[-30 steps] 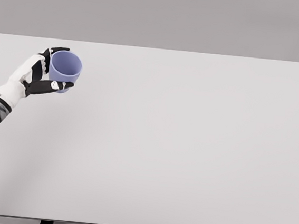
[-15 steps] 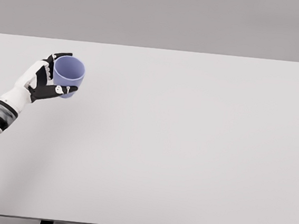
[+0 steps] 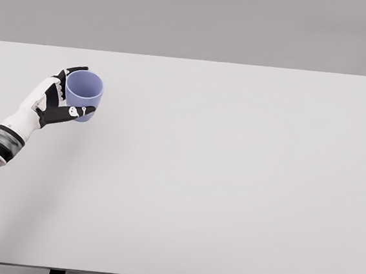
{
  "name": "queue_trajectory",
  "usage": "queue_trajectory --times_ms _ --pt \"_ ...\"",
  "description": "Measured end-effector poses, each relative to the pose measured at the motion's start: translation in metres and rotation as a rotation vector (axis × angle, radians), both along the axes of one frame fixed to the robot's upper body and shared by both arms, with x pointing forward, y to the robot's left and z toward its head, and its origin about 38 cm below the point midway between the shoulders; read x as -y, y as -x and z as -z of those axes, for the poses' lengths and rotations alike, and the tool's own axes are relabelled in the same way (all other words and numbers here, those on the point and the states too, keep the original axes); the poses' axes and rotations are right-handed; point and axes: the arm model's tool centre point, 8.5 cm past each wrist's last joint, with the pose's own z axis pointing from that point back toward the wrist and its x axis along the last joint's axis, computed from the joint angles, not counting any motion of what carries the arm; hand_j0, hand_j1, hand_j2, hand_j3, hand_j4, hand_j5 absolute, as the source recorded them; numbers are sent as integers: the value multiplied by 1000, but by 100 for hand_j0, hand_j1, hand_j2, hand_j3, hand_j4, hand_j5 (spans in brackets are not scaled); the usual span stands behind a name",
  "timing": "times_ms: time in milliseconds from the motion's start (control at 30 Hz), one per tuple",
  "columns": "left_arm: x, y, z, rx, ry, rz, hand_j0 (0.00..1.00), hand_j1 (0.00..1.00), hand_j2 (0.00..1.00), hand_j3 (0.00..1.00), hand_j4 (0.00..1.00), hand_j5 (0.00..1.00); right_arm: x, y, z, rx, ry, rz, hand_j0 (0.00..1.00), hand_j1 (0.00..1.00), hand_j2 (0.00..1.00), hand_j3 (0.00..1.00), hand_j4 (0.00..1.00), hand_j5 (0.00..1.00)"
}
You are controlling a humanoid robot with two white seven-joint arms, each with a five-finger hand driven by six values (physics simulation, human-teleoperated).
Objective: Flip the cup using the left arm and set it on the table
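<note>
Gripping one blue cup [image 3: 83, 92] upright, mouth up, the left hand [image 3: 55, 102] wraps it at the desk's [image 3: 230, 180] far-left side, seemingly touching down.

Left hand [image 3: 51, 100] gripping upright blue cup [image 3: 84, 93], seemingly resting on table [image 3: 230, 180]

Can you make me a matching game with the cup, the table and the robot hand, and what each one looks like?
Things:
1. cup
2. table
3. left hand

Descriptions:
A. white and black, fingers wrapped around something
B. pale grey, wide and flat
C. light purple, opening facing up

Pairs: 1-C, 2-B, 3-A
</note>
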Motion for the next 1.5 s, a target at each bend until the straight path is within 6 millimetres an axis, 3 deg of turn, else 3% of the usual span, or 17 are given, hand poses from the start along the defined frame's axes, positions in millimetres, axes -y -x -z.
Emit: queue_trajectory --times_ms 67,400,433,1033,1333,1500 --pt "0 0 0 0 0 0 90 90 90 90 90 90 0 0 0 0 0 0 100 100 100 100 100 100" --pt "0 0 0 2 -2 1 95 95 95 95 95 95 0 0 0 0 0 0 100 100 100 100 100 100" --pt "0 0 -1 3 -2 1 100 100 100 100 100 100 0 0 0 0 0 0 100 100 100 100 100 100" --pt "-12 4 -11 28 -61 10 100 100 100 100 100 100 0 0 0 0 0 0 100 100 100 100 100 100" --pt "-35 16 -34 57 -150 18 100 100 100 100 100 100 0 0 0 0 0 0 100 100 100 100 100 100" --pt "-64 20 -65 115 -215 -18 100 100 100 100 100 100 0 0 0 0 0 0 100 100 100 100 100 100"
